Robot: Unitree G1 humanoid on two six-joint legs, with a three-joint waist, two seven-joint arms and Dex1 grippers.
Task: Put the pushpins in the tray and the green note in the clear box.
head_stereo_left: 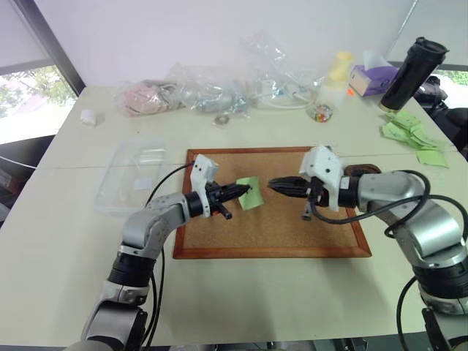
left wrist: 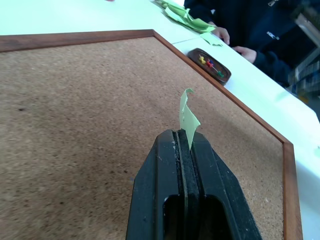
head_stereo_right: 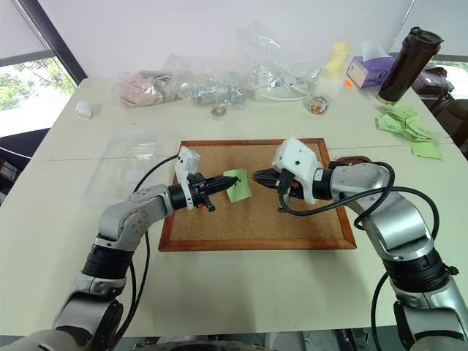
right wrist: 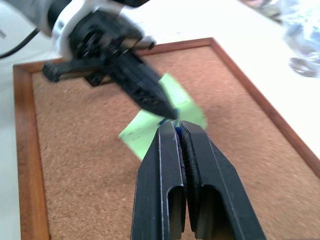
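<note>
My left gripper is shut on one edge of the green note, holding it just above the corkboard; the note stands up between the fingertips. My right gripper is shut close beside it, tip to tip, with a tiny dark blue pushpin head pinched between its fingertips. The tray lies just off the board's right edge, with a few coloured pushpins in it, and sits behind my right wrist. The clear box lies left of the board.
Soft plastic bags and a small glass jar line the table's far side. A black tumbler, a tissue box and a heap of green slips are at the far right. A person's hands rest beyond the tray.
</note>
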